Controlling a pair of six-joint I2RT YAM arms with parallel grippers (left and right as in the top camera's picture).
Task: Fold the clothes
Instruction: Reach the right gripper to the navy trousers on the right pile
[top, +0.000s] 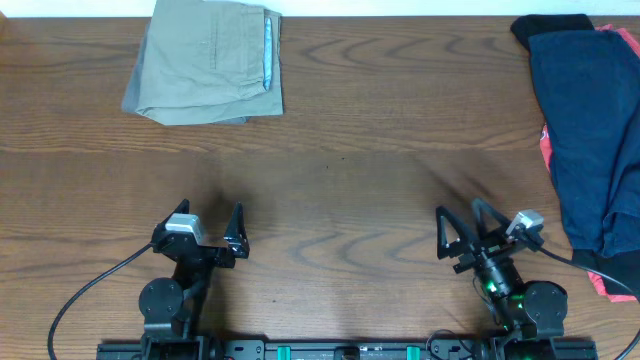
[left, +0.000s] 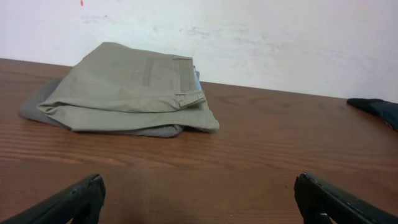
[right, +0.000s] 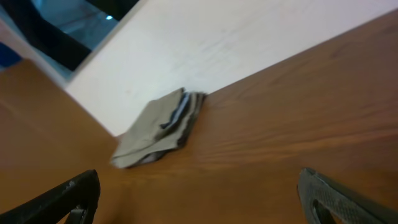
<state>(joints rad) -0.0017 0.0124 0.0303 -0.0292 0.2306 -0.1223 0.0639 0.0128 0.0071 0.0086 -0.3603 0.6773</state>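
left gripper (top: 210, 218) at 7 o'clock and right gripper (top: 459, 218) at 5 o'clock, both with fingers spread wide, are well apart from the clothes (top: 585, 130) (dark navy, crumpled) at 2 to 3 o'clock on the table (top: 340, 170) — folded khaki shorts (top: 210, 60) lie at 11.

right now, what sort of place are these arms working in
Probably a robot test bench, not a home: a wooden table against a plain white wall, the left gripper and right gripper at its near edge, navy clothes and folded khaki shorts laid out.
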